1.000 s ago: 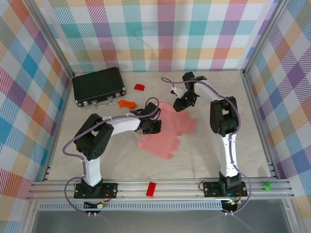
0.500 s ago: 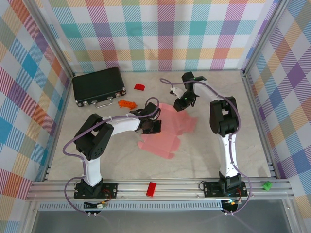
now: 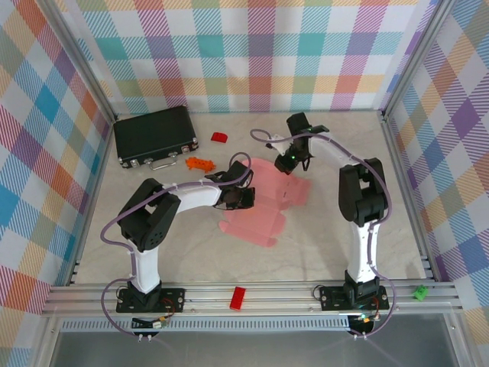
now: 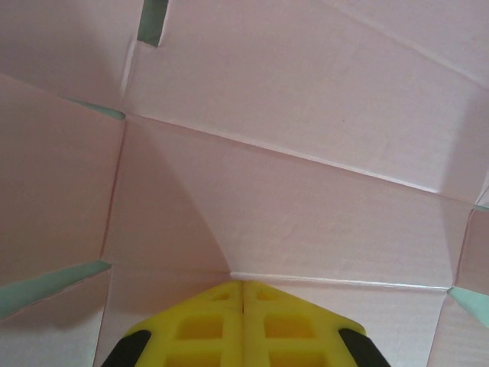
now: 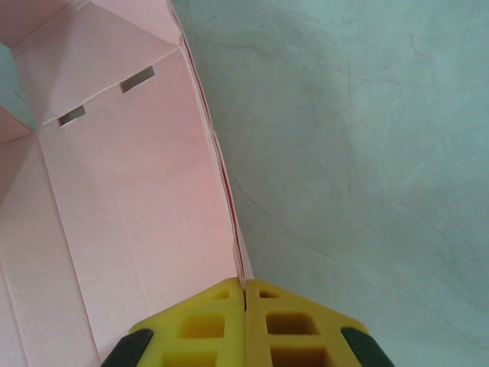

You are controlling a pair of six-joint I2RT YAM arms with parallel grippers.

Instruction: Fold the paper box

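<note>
Pink paper box (image 3: pixel 256 218) lies mostly flat mid-frame, folding barely begun. The left claw (image 4: pixel 243 284), pressed together, pins a crease. The right claw (image 5: pixel 244 284) pinches the sheet's edge, which probably needs lifting next.

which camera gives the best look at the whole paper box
The top external view: it takes in nearly the whole outline of the paper box, a pink sheet with its flaps spread on the table. The left wrist view gives a close-up of its creased panels. The right wrist view gives one panel with two slots and a raised edge.
</note>
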